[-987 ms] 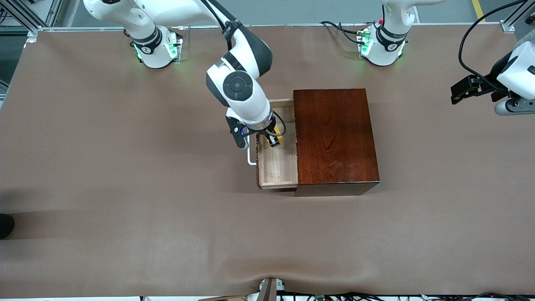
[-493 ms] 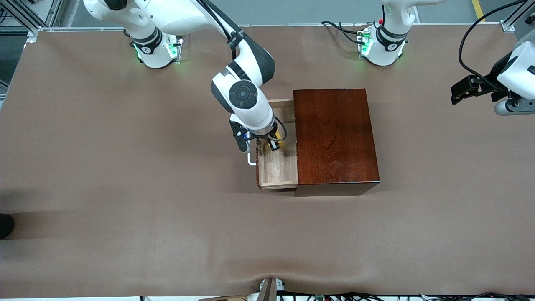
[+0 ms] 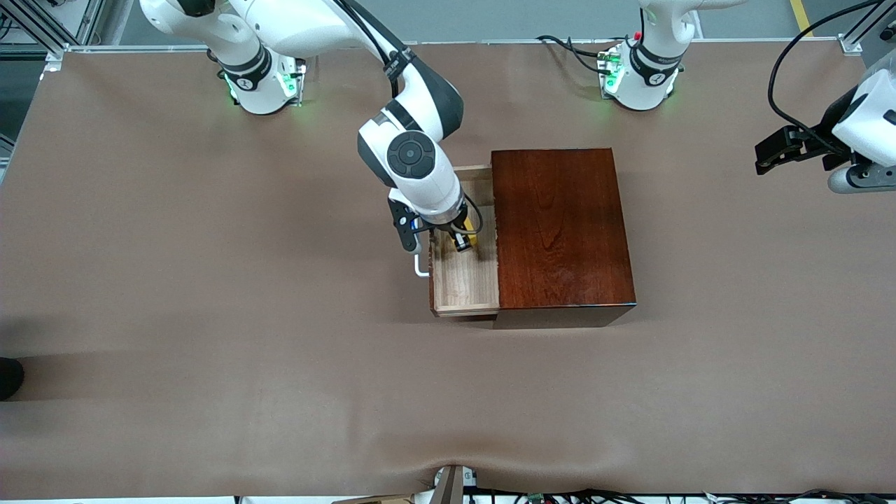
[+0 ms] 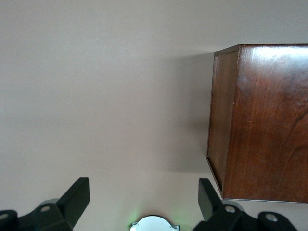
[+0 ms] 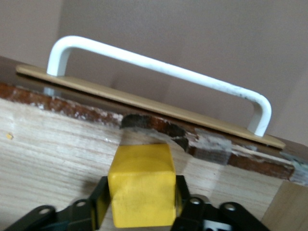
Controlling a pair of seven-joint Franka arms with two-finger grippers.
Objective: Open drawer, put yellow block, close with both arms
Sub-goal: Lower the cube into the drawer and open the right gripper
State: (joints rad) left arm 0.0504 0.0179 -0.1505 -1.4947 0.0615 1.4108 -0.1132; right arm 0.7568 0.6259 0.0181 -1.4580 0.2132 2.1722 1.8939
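Judging by your open drawer [image 3: 465, 280], the right hand [image 3: 462, 236] is low inside it, fingers flanking the yellow block [image 5: 141, 185], grip uncertain; the left hand [image 3: 773, 152] waits open; closing remains.

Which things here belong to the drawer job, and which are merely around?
Belong:
- drawer, pulled open
- yellow block, between the right gripper fingers, down in the drawer
- wooden box
- left gripper, open, waiting at the left arm's end

Merely around:
- table
- cables
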